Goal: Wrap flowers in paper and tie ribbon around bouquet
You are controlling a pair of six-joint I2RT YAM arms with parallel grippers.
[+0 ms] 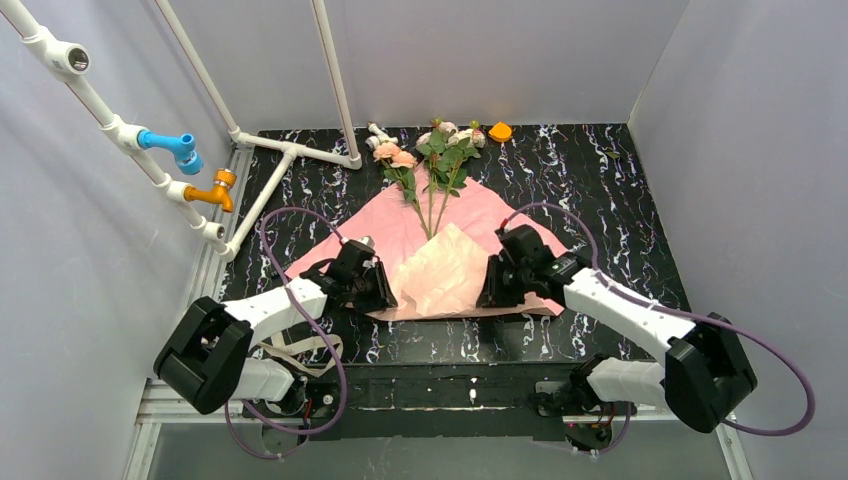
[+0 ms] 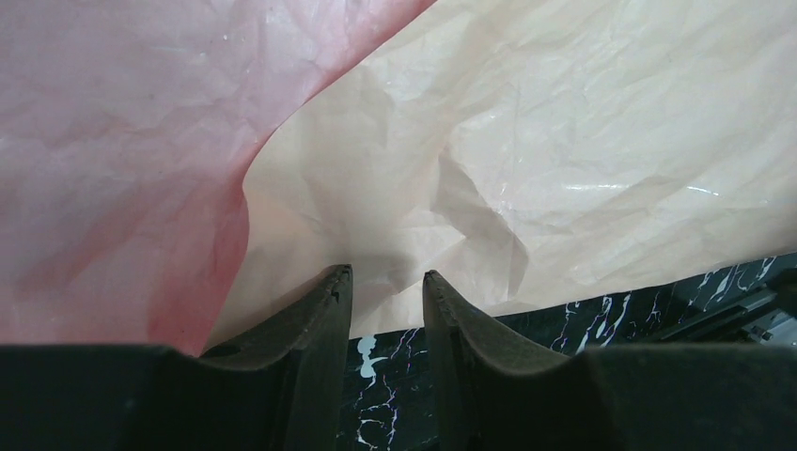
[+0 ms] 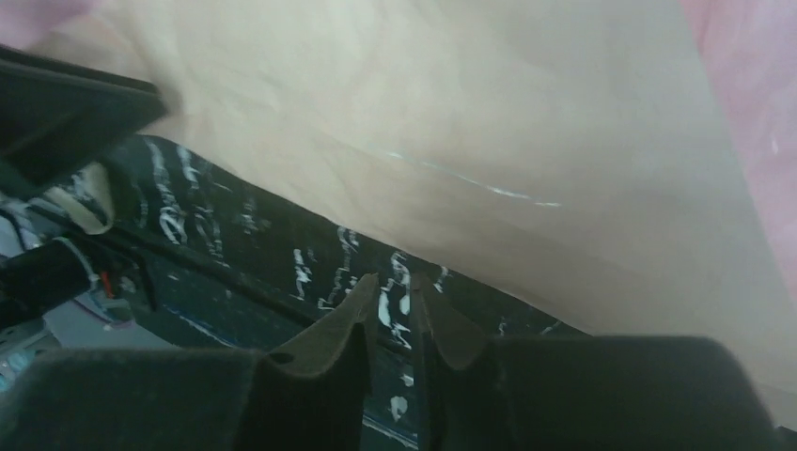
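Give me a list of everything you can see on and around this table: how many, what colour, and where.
flowers: one bunch, pink and cream with green leaves, far middle, stems on the paper
paper: one sheet, pink with a tan flap folded over, table middle
ribbon: one, beige, by the left arm's base
table: one, black with white veins
pipes: one frame, white, far left
blue tap: one, on the left pipe
orange tap: one, just below it
small orange thing: one, far edge; unclear what it is
cables: purple, looping off both arms
left arm, right arm: white and black, near edge
left claw: black, open, tips at the flap
right claw: black, narrow gap, beside the flap
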